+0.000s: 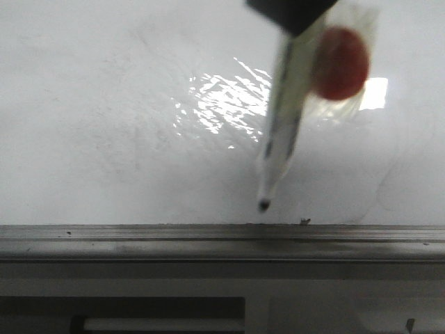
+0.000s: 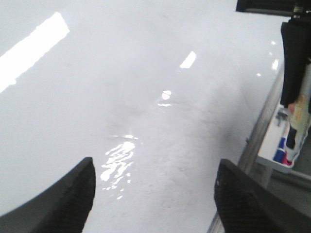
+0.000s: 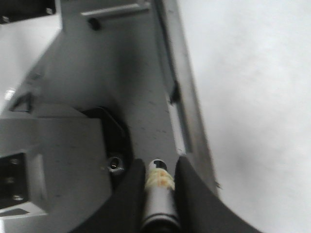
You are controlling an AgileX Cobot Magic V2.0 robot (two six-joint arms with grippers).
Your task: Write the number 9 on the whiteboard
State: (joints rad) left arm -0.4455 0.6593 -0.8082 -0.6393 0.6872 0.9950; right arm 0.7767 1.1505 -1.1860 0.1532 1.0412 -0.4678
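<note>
The whiteboard (image 1: 104, 125) fills the front view, glossy and faintly smudged, with a grey ledge (image 1: 208, 240) along its lower edge. No number 9 stroke shows on it in any view. My right gripper (image 1: 295, 15) comes in from the top and is shut on a white marker (image 1: 281, 132). The marker slants down, and its black tip (image 1: 264, 205) shows just above the ledge, but well off the board. In the right wrist view the fingers (image 3: 127, 194) clamp the marker (image 3: 158, 194). My left gripper (image 2: 153, 179) is open and empty over the board (image 2: 146, 97).
A bright glare patch (image 1: 222, 101) lies mid-board. A red round blob in clear wrap (image 1: 341, 62) hangs beside the marker. A tiny dark dash (image 1: 304, 222) sits at the ledge. The right arm with the marker (image 2: 297, 73) shows in the left wrist view.
</note>
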